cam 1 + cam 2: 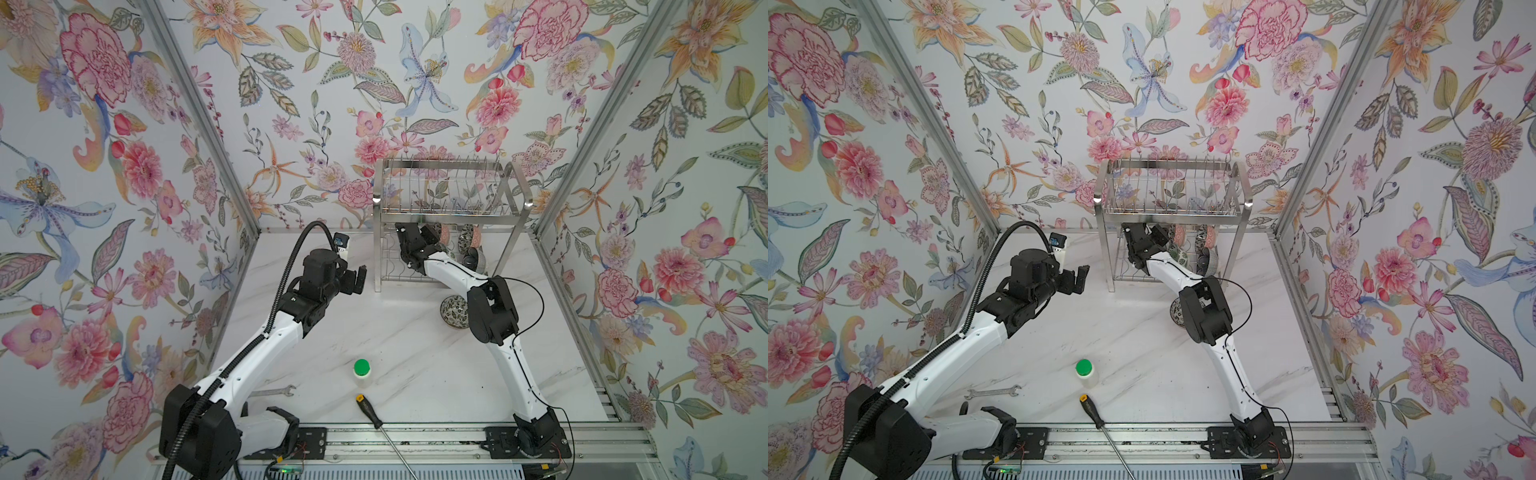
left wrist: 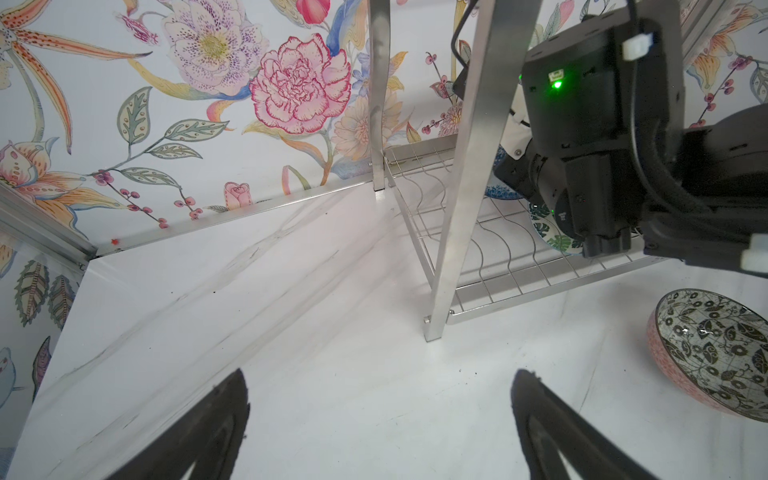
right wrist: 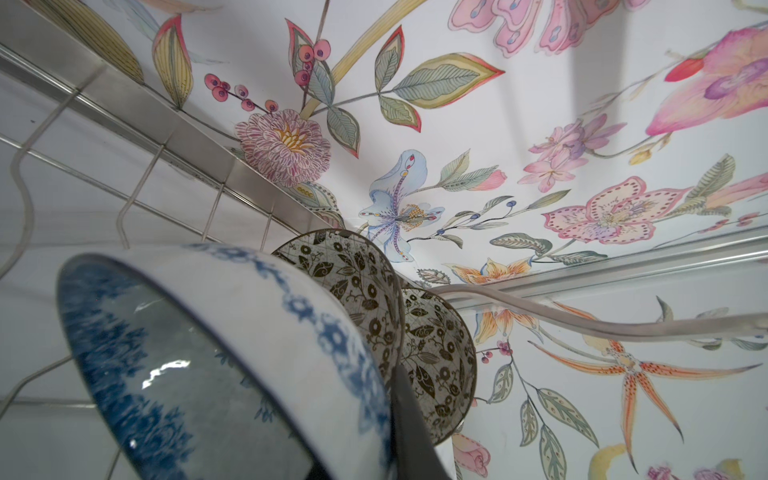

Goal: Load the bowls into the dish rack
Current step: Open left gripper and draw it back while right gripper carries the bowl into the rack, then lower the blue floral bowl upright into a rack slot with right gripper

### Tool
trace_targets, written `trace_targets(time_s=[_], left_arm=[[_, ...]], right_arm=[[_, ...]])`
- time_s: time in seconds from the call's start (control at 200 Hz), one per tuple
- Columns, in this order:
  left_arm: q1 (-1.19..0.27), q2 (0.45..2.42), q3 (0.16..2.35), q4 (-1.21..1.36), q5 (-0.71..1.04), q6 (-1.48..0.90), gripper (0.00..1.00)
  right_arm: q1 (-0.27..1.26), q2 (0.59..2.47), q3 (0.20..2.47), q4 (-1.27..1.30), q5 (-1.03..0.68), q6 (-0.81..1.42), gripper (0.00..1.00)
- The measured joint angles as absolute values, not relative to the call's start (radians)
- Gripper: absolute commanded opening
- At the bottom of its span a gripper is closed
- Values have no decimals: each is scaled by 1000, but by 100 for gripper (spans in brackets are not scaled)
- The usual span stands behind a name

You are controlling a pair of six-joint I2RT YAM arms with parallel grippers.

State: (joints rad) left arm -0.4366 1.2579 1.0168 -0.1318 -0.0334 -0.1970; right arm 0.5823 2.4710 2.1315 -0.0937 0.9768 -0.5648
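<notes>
**Blue floral bowl clamped inside the rack's lower tier**

Your right gripper (image 1: pixel 434 237) reaches under the upper tier of the dish rack (image 1: pixel 440 217), a shiny steel wire frame on flat legs. Its jaws are closed tight on the wall of the blue floral bowl (image 3: pixel 232 353), glossy white ceramic tipped on edge above the wavy wire shelf. You cannot tell whether the bowl touches the wires.

Just beside it, two black-and-white floral bowls (image 3: pixel 353 286) stand on edge, one behind the other. A green leaf bowl (image 2: pixel 548 232) leans on the same shelf beneath your arm.

A loose bowl (image 2: pixel 715 349), leaf-patterned inside and pinkish outside, sits open side up on the marbled white surface (image 1: pixel 395 332) in front of the rack.

Your left gripper (image 2: pixel 380 386) hangs spread wide and empty near the rack's front leg.

Closer to you lie a green-capped bottle (image 1: pixel 361 370), a black-handled screwdriver (image 1: pixel 370 411) and a flat steel wrench (image 1: pixel 276 390).
</notes>
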Motion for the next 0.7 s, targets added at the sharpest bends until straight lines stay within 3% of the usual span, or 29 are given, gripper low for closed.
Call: trace_targets(time_s=[0.701], left_arm=[[-430,1256,1014,-131,-31,-197,99]], right_arm=[[574,2557,2291,-115,957,-492,0]])
